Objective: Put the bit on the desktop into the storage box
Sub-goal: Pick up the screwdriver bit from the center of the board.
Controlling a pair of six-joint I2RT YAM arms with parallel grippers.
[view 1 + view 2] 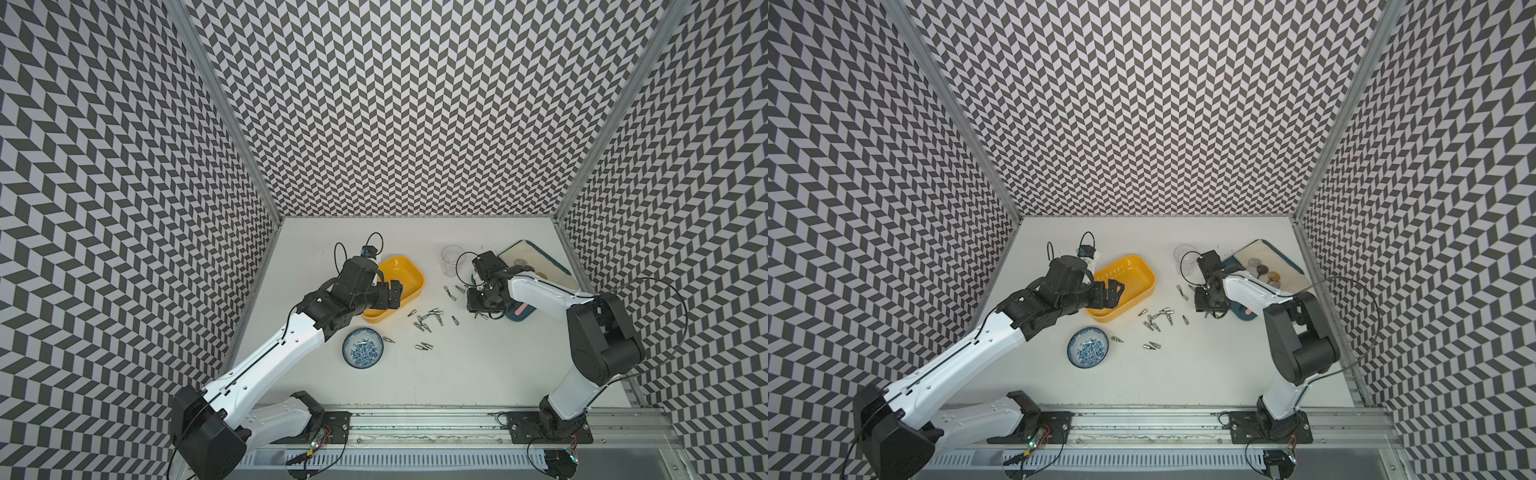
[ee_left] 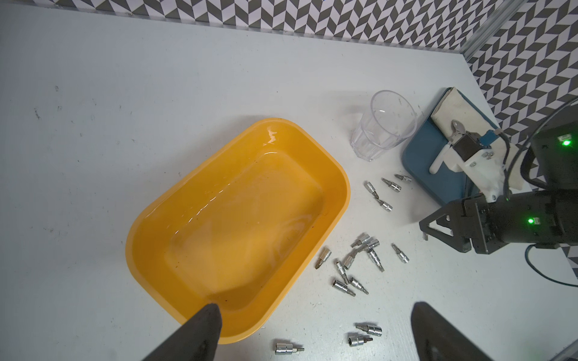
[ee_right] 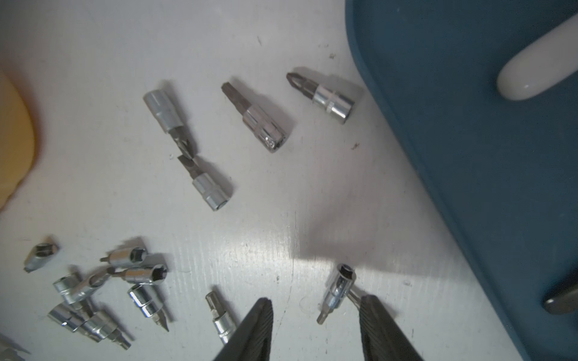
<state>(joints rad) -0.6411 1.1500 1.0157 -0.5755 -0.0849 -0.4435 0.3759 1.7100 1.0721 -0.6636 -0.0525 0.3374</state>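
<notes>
White arms [image 1: 266, 357], black joints [image 1: 602, 345] (green LEDs [image 2: 530, 221])

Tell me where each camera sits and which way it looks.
Top views: high up front, looking down; white table, left arm, right arm whole.
Left wrist: over the yellow tub, facing scattered bits; open left pincer tips show.
Right wrist: close above the table; right pincer flanks a bit.
Both wrists share: the blue board.
</notes>
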